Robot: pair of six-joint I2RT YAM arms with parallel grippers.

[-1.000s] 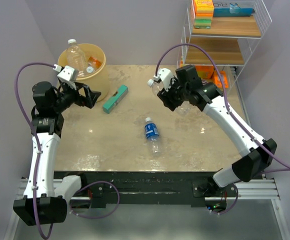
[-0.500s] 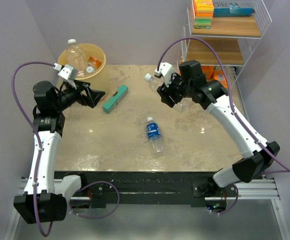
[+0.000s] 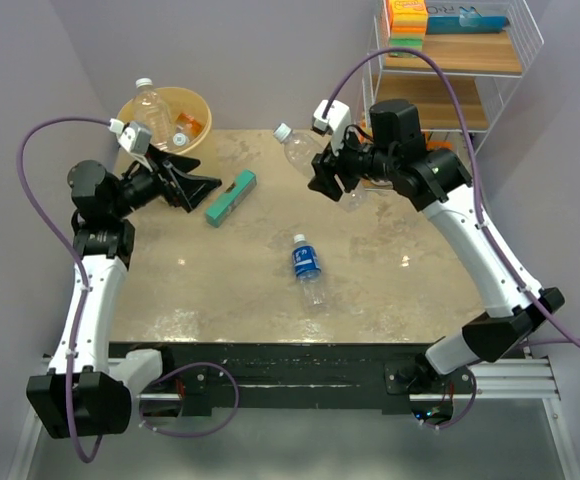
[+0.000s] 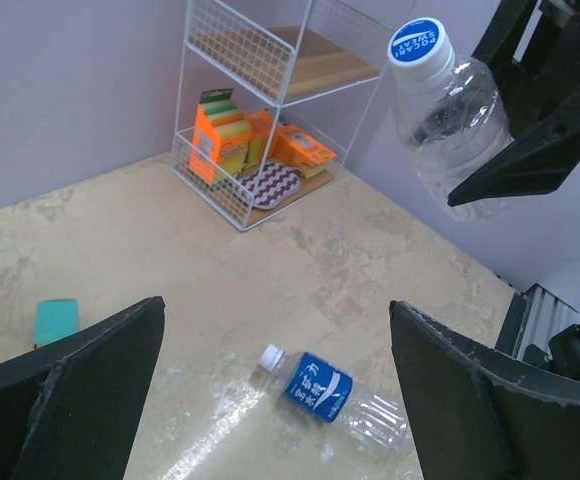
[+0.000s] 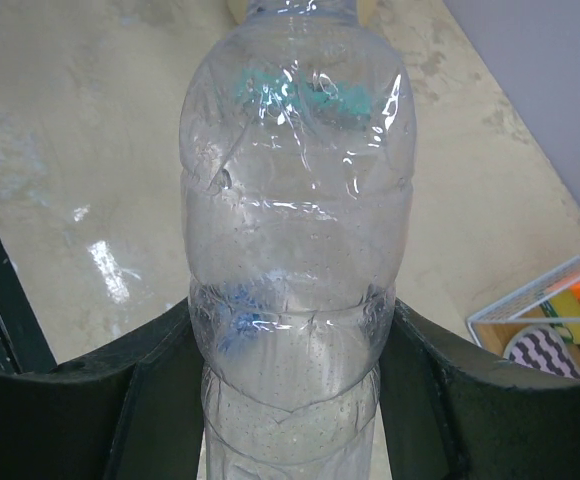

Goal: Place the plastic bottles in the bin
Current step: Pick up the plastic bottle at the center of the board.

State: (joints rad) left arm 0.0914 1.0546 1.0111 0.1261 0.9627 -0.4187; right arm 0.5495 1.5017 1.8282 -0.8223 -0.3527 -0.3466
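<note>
A blue-labelled bottle (image 3: 305,268) lies at the centre of the desk (image 3: 390,290); the right end effector (image 3: 328,176), clamped on a clear bottle (image 3: 305,152), has carried it left from two o'clock toward the bin (image 3: 175,96) at eleven o'clock, while the left end effector (image 3: 202,187) gapes empty.

Robot lab; plain lilac walls (image 3: 270,60), left arm (image 3: 88,300) and right arm (image 3: 480,250) bolted to metal rail (image 3: 530,378)

White links, black joints on left arm (image 3: 88,300) and right arm (image 3: 470,240); purple cables (image 3: 23,180) looping off wrists; matte black wedge fingers (image 4: 80,400); black bases (image 3: 78,412).
</note>
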